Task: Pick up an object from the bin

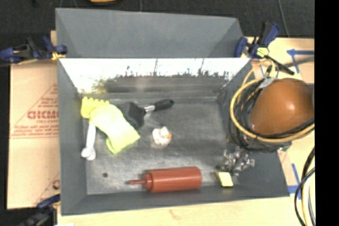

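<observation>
My gripper [237, 161] hangs low at the bin's right side, near the front corner, under the orange dome. Just below it on the bin floor lies a small pale-yellow block [226, 180]; whether the fingertips touch it is unclear. To the left of that block a dark red bottle with a thin nozzle [172, 179] lies on its side along the front wall.
A yellow glove-like cloth [114, 126] with a white handle [90, 143] lies at the left. A black brush-like tool with a metal shaft [145, 110] sits near the back, and a small white and orange toy [161, 136] rests mid-bin.
</observation>
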{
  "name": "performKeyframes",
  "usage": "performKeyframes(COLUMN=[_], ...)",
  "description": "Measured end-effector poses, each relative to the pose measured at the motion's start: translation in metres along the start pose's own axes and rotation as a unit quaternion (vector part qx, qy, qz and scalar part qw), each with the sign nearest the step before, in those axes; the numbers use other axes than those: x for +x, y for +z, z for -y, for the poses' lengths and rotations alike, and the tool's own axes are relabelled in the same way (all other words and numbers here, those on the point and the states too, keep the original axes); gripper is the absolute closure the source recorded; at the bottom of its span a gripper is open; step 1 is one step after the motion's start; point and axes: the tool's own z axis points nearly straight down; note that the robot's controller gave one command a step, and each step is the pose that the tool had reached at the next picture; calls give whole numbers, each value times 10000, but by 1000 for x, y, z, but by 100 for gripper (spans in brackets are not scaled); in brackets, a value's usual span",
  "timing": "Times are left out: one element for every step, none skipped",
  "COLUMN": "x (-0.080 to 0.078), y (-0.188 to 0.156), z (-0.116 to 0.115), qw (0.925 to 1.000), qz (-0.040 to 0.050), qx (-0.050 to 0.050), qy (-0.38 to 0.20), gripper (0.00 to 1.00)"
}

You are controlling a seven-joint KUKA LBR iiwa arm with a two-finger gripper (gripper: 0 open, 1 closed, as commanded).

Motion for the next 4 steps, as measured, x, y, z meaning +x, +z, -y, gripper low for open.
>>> performKeyframes(x=[-3, -24, -24, -24], y=[-11, 9, 9, 9], z=[9, -22, -22, -22], qw=[10000, 9977, 9976, 9976], qz=[-1, 8, 8, 8], qx=[14, 10, 13, 13], qy=[-37, -682, -686, -687], gripper=[100, 0, 100, 100])
